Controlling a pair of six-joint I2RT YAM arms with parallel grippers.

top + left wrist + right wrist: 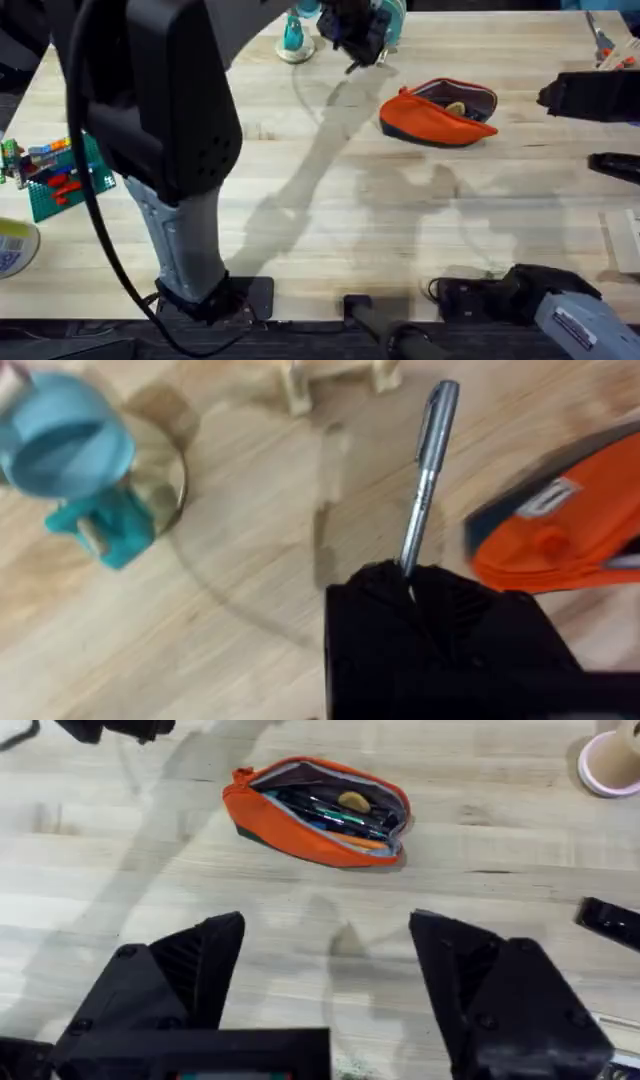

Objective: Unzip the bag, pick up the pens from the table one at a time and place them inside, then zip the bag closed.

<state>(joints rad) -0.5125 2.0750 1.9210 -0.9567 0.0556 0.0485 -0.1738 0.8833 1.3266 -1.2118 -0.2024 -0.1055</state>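
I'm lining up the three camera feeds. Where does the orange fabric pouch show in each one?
Overhead: the orange fabric pouch lies unzipped on the wood table, upper right of centre.
Left wrist: its orange end sits at the right edge, beside the silver-grey pen in the left hand.
Right wrist: upper centre, mouth open.
Shared landmark: the pouch's orange side.

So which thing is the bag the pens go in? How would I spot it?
Look at the far side of the wooden table, right of the middle. The bag is a small orange pouch lying there unzipped, with pens showing inside. Nothing else nearby is orange and soft.
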